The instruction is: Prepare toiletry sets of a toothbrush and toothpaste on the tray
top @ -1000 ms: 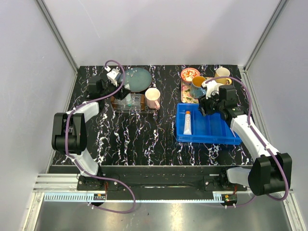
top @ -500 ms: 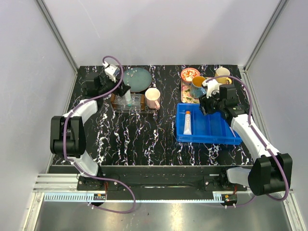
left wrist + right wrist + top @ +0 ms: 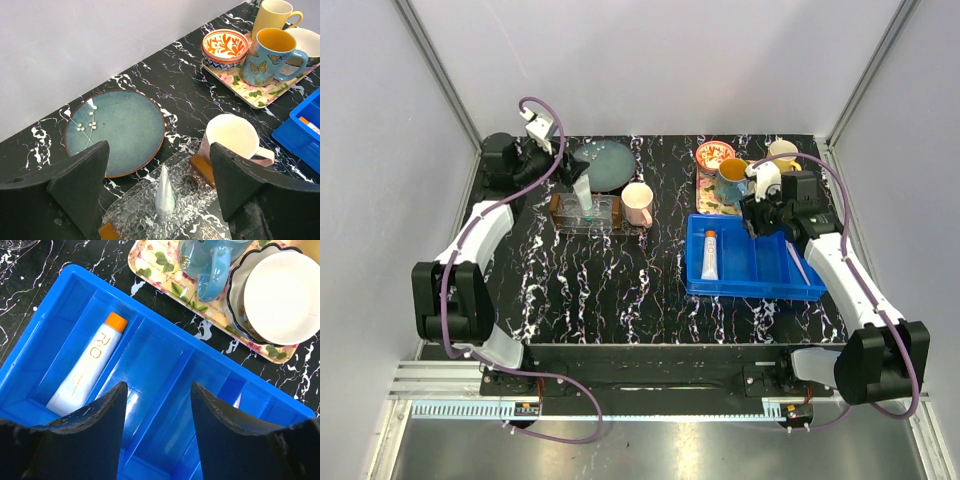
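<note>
**A:** Left wrist view first: how do the jaws stand?

**B:** Wide apart. The left gripper [image 3: 159,149] holds nothing. Its fingers [image 3: 80,180] frame the teal tube [image 3: 164,192] from above without touching it.

**A:** And that tube?

**B:** It stands upright in the tray [image 3: 192,200], crimped end up, between the brown rack ends. The tray lies just beside the plate [image 3: 117,131]. The mug [image 3: 232,140] is at the tray's other end, but I cannot tell whether they touch.

**A:** What about the other arm?

**B:** The right gripper [image 3: 159,390] hangs over the bin [image 3: 165,355] with its jaws partly open. Only the blue floor shows between them.

**A:** Where is the orange tube?

**B:** The orange tube [image 3: 87,367] lies flat in the bin's leftmost compartment, cap toward the far wall. It is off to the side of the fingers and apart from them.

**A:** And the toothbrush?

**B:** Seen from above, the toothbrush [image 3: 798,262] lies slanted in the bin's rightmost compartment, close under the right arm. It is well apart from the tray, which sits across the table on the left.
</note>
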{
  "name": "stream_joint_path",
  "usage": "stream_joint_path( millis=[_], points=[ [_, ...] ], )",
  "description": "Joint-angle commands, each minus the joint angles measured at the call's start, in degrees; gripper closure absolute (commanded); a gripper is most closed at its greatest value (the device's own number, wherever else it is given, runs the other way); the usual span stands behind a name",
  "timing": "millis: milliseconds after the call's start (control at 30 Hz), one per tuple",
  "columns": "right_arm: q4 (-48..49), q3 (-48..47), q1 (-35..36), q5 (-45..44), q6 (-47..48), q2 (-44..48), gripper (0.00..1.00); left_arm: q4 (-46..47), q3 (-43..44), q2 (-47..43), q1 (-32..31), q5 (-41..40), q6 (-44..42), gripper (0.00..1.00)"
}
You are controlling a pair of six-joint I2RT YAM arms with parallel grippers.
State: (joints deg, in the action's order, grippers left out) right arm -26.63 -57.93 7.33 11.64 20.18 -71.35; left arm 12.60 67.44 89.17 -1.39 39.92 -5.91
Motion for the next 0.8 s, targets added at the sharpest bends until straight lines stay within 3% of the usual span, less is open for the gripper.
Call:
stream_joint_path(
  millis=[0,333,500,767],
  points=[
    [-0.87,-2.53,-0.13,3.12,0.03,-0.98,0.41,-2.48,2.26,-3.56,0.33,1.83,0.46,0.13],
    [-4.39,-8.77,0.92,9.63,-2.95,-8.97,0.48,-15.58,4.54,-10.32,0.33,-1.69,1.08,0.11],
    [-5.36,-10.09,6.19,5.16,-4.19,-11.61,0.46,-21.29,5.07,-11.47,0.33,-3.18,0.73,0.12],
    [-5.1,-10.71,13.41,-1.08,-8.23,-17.59,0.45,-22.97,3.58,-13.13,0.33,-5.82,0.82,0.12]
  ],
)
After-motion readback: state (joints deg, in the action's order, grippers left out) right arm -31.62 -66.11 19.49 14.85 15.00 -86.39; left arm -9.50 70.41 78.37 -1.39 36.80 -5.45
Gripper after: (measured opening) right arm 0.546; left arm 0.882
